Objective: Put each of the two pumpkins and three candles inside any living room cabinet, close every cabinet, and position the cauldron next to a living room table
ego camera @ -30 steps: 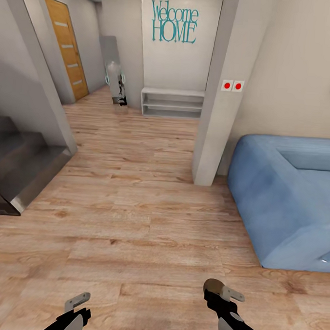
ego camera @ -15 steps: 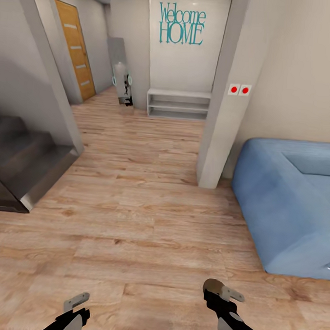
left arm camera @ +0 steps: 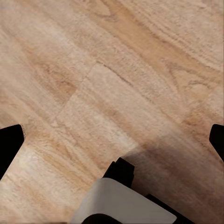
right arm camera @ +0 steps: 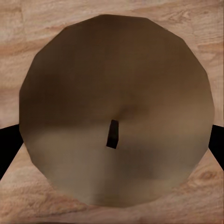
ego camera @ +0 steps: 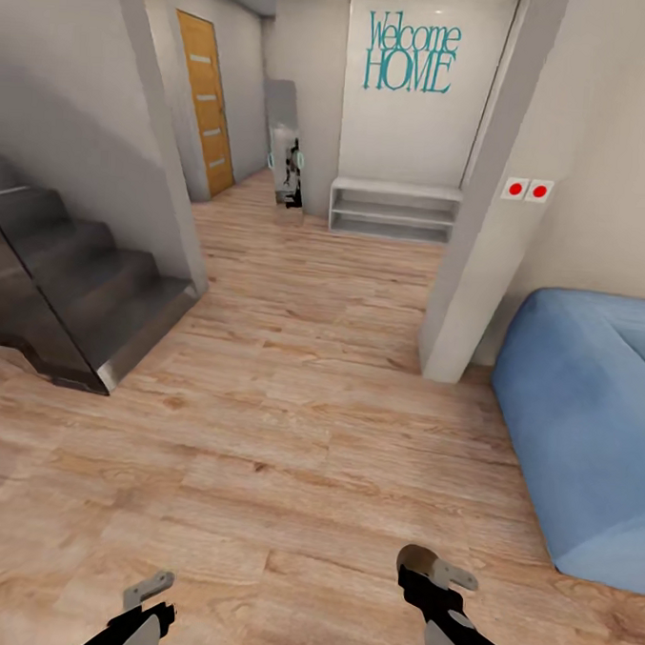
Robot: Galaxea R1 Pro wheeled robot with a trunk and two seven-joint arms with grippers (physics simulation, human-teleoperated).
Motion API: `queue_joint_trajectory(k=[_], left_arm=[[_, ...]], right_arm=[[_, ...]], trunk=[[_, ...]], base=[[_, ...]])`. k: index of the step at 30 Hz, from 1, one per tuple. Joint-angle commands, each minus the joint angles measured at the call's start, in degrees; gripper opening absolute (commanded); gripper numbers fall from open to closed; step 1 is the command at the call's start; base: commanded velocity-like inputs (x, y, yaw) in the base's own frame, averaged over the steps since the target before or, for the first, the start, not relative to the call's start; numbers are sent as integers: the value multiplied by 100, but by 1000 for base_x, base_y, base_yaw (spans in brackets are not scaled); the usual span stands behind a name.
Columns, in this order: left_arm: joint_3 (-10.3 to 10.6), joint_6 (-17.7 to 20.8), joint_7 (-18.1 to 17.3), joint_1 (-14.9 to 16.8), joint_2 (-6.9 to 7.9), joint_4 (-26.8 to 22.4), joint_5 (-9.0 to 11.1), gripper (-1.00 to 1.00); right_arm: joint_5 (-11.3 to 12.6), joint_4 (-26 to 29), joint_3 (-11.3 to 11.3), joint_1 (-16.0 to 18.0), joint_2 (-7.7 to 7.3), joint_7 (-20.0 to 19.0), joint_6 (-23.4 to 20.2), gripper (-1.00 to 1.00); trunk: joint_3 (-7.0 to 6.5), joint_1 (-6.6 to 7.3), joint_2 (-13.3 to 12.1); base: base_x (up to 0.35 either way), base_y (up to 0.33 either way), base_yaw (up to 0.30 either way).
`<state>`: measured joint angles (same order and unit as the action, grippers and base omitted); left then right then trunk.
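Head view, hallway and living-room edge, robot in transit.

Item: right end effector (ego camera: 429, 570), low at the right of the frame, pinching a stubby pale beige candle with a dark wick (right arm camera: 116, 123). The right wrist view looks straight down on the candle's round top, with the black fingers (right arm camera: 8, 142) pressed against either side of it.

Item: left end effector (ego camera: 149, 589), low at the left, spread and carrying nothing; the left wrist view has black fingertips (left arm camera: 10, 142) at opposite edges with light wood plank floor (ego camera: 288, 425) between them.

Item: blue upholstered sofa (ego camera: 594, 415), at the right, near the robot's right side.

Item: dark grey staircase (ego camera: 71, 293), at the left, beside a grey wall.

Item: white square pillar (ego camera: 480, 237) between hallway and sofa, bearing two red wall switches (ego camera: 526, 189).

Item: low white open shelf unit (ego camera: 394, 209) at the far wall, beneath teal "Welcome HOME" lettering (ego camera: 412, 52).

Item: orange panelled wooden door (ego camera: 205, 101), far left of the corridor.

Cabinet, pumpkins, cauldron and remaining candles: whereabouts cannot be told from here.

Risks, as judged: the candle is held by its sides alone, so a jolt or a sharp turn of the base could work it loose onto the floor. The base passes between sofa and stairs; a wide swing could clip the sofa corner or the bottom step. Heading down the corridor would likely lead away from the cabinet.
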<state>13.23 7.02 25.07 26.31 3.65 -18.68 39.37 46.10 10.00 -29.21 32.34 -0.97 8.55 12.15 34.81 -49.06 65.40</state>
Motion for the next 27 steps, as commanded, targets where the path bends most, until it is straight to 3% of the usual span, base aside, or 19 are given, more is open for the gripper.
queue_joint_trajectory(k=[1, 17, 27], left_arm=[[48, 34, 42, 2, 5, -13, 27, 100], [48, 29, 42, -4, -16, 63, 11, 100], [48, 28, 42, -4, -28, 66, 9, 100]], right_arm=[[39, 11, -51, 0, -2, 33, 9, -100], [31, 11, -59, 0, 0, 33, 15, -100], [10, 11, -59, 0, 0, 33, 16, -100]], trunk=[[-14, 23, -39], [-304, 374, -680], [-360, 418, -761]], base=[[0, 0, 281], [0, 0, 281], [0, 0, 281]])
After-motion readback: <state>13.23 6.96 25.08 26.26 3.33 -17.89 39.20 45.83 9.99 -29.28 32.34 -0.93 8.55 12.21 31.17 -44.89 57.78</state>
